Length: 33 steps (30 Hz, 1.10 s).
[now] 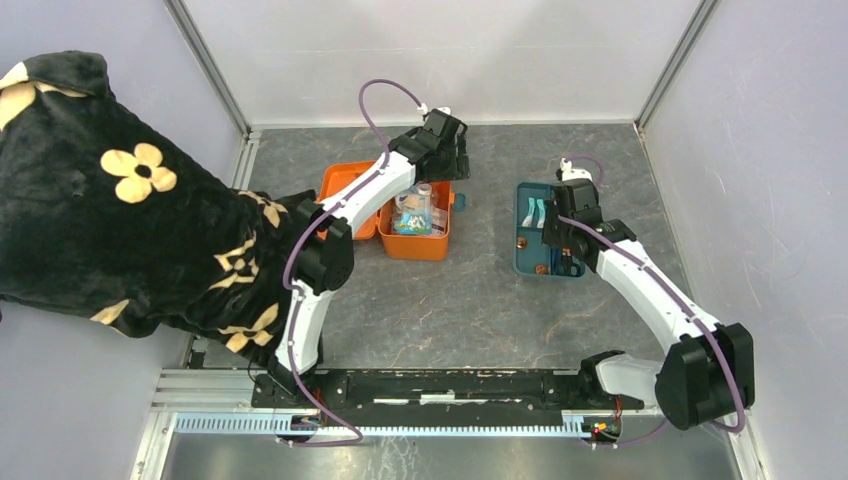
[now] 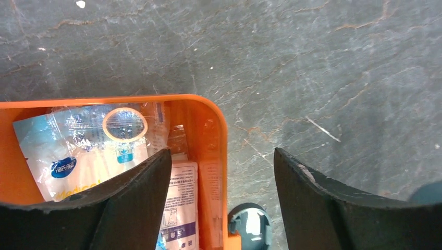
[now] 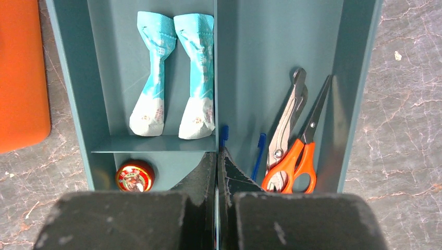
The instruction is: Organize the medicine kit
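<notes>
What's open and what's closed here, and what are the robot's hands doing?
medicine kit: open, lid laid back, packets inside.
teal tray: uncovered, partly filled.
scissors: closed, lying in the tray.
left hand: open, over the kit's corner.
right hand: shut, over the tray's divider.

Plastic, film and metal
The medicine kit (image 2: 218, 130) is smooth, glossy orange plastic holding crinkly clear-film packets (image 2: 73, 151); the tray (image 3: 68, 78) is matt teal; the scissors (image 3: 311, 125) have shiny metal blades and orange plastic handles; the table (image 2: 323, 67) is grey, veined and scratched.
</notes>
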Each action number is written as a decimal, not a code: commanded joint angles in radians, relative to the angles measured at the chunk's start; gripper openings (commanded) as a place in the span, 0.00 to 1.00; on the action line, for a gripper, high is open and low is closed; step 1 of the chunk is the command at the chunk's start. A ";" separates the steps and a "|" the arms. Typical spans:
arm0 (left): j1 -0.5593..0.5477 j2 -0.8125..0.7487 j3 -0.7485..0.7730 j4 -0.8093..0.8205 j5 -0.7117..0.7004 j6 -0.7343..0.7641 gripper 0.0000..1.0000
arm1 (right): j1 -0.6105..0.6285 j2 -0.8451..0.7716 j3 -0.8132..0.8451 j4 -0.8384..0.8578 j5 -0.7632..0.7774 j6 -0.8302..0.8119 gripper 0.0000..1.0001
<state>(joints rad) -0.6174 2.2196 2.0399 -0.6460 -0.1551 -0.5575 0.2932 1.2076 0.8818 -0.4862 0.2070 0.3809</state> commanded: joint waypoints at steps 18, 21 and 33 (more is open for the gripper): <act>0.002 -0.764 -0.489 0.118 -0.284 0.192 1.00 | 0.076 0.327 0.501 -0.268 -0.068 0.029 0.00; 0.010 -0.890 -0.605 0.119 -0.359 0.212 1.00 | 0.130 0.379 0.606 -0.292 -0.059 0.075 0.00; 0.040 -1.131 -0.946 0.126 -0.214 0.093 1.00 | 0.285 0.592 0.856 -0.226 -0.100 0.275 0.00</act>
<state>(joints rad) -0.5880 1.1160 1.1885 -0.5529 -0.4637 -0.4007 0.5606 1.7592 1.6615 -0.7486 0.1085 0.5571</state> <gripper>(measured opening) 0.995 0.010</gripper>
